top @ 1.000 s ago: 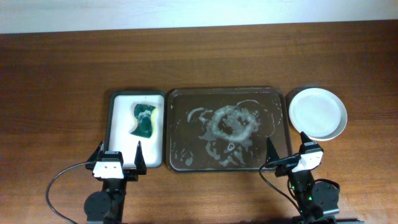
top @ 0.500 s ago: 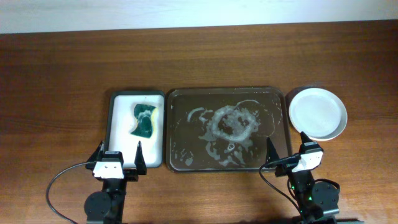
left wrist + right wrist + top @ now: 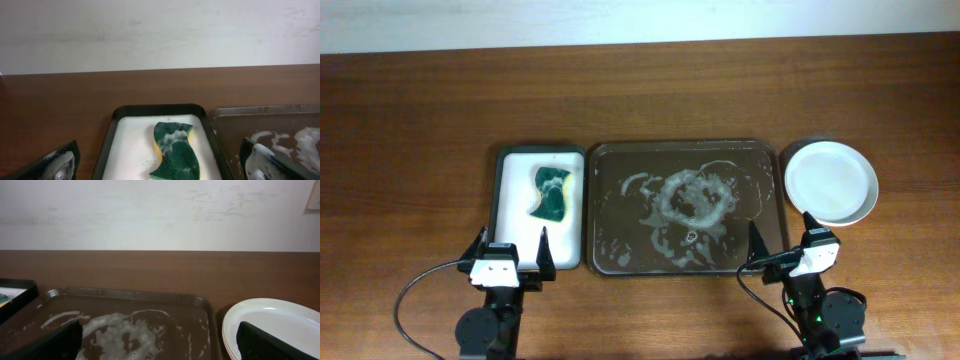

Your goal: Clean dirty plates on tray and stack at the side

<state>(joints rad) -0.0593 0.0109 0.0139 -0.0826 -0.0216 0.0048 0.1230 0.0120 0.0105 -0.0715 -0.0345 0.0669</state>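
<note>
I found my left gripper (image 3: pixel 511 246) and right gripper (image 3: pixel 780 240) both spread open and empty, the plates (image 3: pixel 831 182) stacked just ahead-right of the right gripper, clear of the foam-streaked tray (image 3: pixel 610 215) ahead-left, which I judged meant washing was finished.

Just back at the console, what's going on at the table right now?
Nothing is being handled. Both arms sit at the near edge, with the left fingers and right fingers spread wide and empty. The brown tray holds only whitish foam, no dishes. The plates sit on the table just right of it, the top one white and clean-looking. The green sponge lies in the white tray on the left.
</note>
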